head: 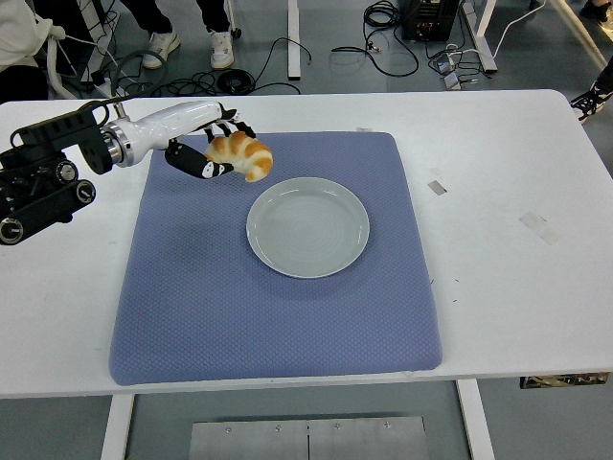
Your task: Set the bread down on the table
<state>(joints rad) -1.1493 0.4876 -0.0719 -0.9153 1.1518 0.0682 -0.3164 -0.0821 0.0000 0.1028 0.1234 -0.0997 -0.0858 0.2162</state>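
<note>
My left hand (216, 151) is shut on a golden croissant (241, 155) and holds it in the air over the far left part of the blue mat (278, 316). The white forearm runs back to the black arm (43, 182) at the left edge. The grey plate (307, 227) lies bare in the middle of the mat, to the lower right of the croissant. My right arm does not show.
The white table (517, 249) extends around the mat, with small pieces of tape (437, 187) on its right side. People's feet and cables lie on the floor beyond the far edge.
</note>
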